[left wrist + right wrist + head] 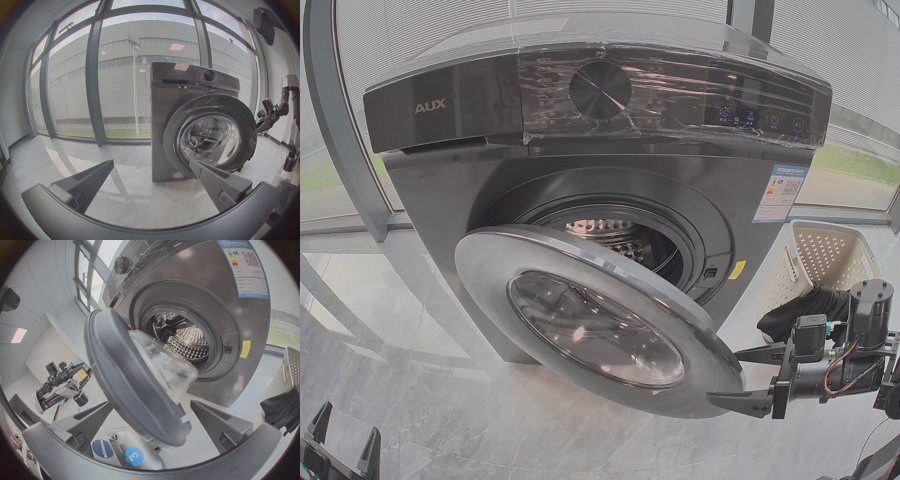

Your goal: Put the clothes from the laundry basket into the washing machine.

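While the right gripper (725,375), fingers apart, straddles the rim of the half-open door (594,325) at lower right, the unclamped door may swing back and block the dark clothes (800,312) draped over the laundry basket (831,250) at right.

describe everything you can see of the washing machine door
The door is round: a wide glossy grey rim around a clear window that bulges inward toward the drum. It stands swung partly open from the washing machine, free edge toward the robot's right. The open right gripper straddles that edge; whether it touches is unclear.
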`<state>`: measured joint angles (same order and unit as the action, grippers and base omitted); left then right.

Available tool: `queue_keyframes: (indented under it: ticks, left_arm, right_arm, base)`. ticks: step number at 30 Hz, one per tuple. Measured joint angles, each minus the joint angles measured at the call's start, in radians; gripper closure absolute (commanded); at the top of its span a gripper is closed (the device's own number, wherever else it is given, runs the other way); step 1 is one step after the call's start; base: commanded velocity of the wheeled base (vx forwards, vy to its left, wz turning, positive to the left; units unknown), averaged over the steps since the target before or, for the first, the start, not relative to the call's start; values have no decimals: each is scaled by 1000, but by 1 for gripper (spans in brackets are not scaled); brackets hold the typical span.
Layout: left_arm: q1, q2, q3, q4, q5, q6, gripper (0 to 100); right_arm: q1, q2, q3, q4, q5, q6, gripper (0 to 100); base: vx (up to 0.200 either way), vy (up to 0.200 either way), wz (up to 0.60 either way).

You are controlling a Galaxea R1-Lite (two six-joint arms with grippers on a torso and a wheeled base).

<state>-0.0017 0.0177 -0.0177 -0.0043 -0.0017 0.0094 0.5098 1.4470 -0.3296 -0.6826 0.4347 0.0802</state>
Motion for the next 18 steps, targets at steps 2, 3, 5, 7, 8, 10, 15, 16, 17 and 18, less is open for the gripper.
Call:
queue_keyframes:
  ticks: [2,3,5,7,8,10,15,16,17,18]
  left_arm:
    - [0,0,0,0,0,1,0]
    - [0,0,0,0,0,1,0]
    - [1,0,0,0,0,1,0]
    - [1,0,0,0,0,1,0]
    - [1,0,0,0,0,1,0]
    - [1,0,0,0,0,1,0]
    - [0,0,0,0,0,1,0]
    - [0,0,0,0,0,1,0]
    - [0,0,0,0,0,1,0]
    - [0,0,0,0,0,1,0]
  right_arm:
    - [8,7,0,0,-1,1,0]
    - [10,10,0,0,0,1,0]
    - [18,14,5,0,-1,2,0]
    - [26,15,11,-1,0,4,0]
    - [29,14,15,0,1,5,0]
    - [45,8,26,0,1,7,0]
    - [79,-19,62,0,-1,7,0]
    - [83,-25,67,0,0,7,0]
    - [85,-34,72,1,0,9,0]
    - [86,-45,75,1,0,11,0]
  base:
    - [0,0,0]
    - [0,0,0]
    - [0,0,0]
    - [0,0,0]
    - [0,0,0]
    - [0,0,0]
    - [0,0,0]
    - [0,0,0]
    - [0,0,0]
    - [0,0,0]
